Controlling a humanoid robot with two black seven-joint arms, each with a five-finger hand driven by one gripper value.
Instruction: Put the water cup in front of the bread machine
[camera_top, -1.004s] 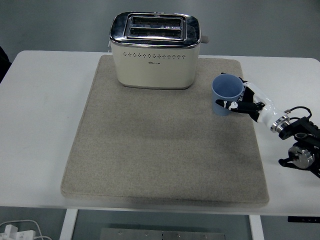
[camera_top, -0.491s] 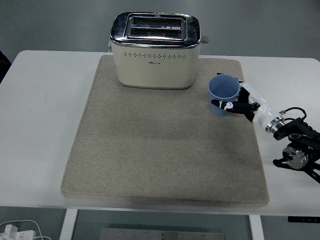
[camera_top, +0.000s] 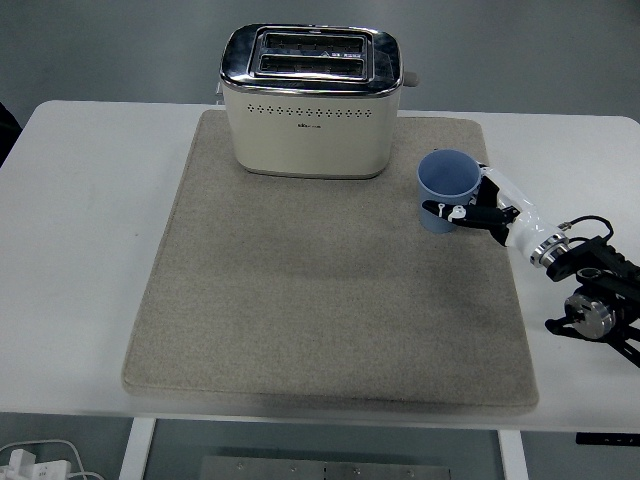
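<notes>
A blue water cup (camera_top: 446, 188) stands upright on the right part of the beige mat (camera_top: 320, 290), to the right of and a little nearer than the cream and chrome bread machine (camera_top: 312, 100). My right hand (camera_top: 478, 208) reaches in from the right edge with its black and white fingers wrapped around the cup's near right side. The mat area directly in front of the bread machine is bare. No left arm shows.
The white table (camera_top: 80, 240) extends around the mat on all sides. My right forearm (camera_top: 590, 290) with its black joints and cables lies over the table's right edge. A white power strip (camera_top: 25, 462) shows below the table at bottom left.
My right hand has carried the cup slightly left, toward the middle of the mat; most of the shift came in the first half second.
</notes>
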